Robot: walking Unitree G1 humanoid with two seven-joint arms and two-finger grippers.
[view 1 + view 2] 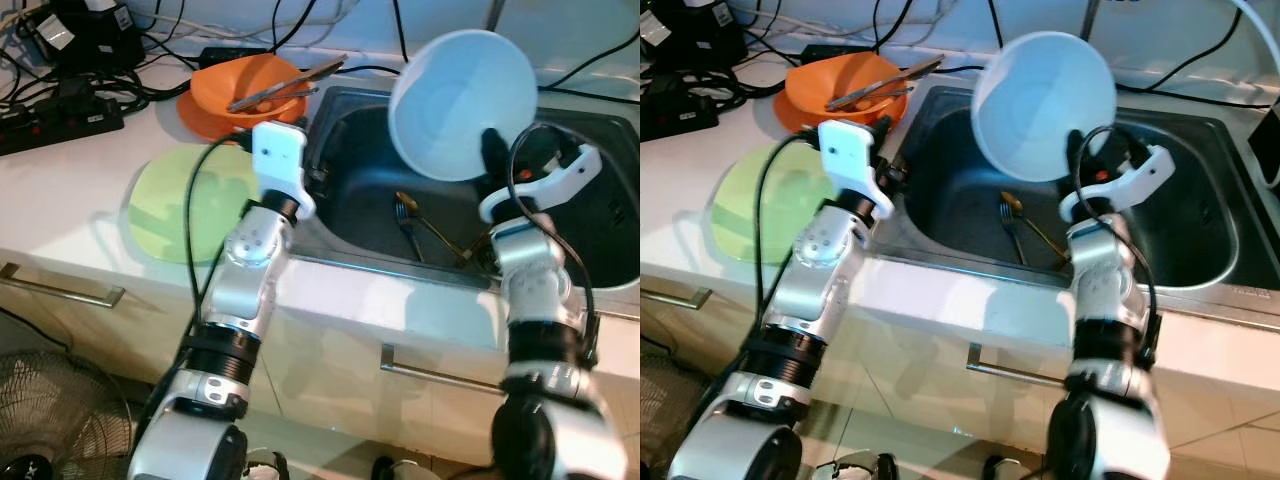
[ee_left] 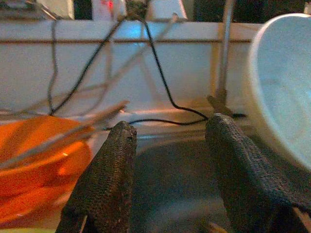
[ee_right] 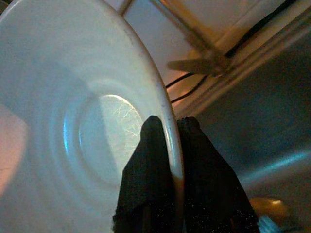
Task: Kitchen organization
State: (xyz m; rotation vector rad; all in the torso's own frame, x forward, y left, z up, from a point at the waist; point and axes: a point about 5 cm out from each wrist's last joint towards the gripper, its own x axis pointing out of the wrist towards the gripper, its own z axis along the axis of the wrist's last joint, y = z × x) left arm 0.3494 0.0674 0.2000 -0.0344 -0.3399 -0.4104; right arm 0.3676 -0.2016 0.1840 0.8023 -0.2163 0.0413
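The right pincer (image 3: 167,145) clamps the rim of a white bowl (image 1: 462,100) above the sink (image 1: 370,200). The left pincer (image 2: 170,179), fingers apart, hovers beside an orange bowl (image 1: 245,95).

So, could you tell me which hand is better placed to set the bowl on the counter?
Right, probably. The right hand already grips the bowl by its rim above the sink; the left hand is open.

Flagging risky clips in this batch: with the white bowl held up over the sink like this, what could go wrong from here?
1. The right hand pinches the white bowl only at its rim, so it may slip or swing and drop into the sink.
2. A fork lies in the basin below; a falling bowl could hit it and chip.
3. The open left hand sits close beside the bowl and the orange bowl, so it could bump either.
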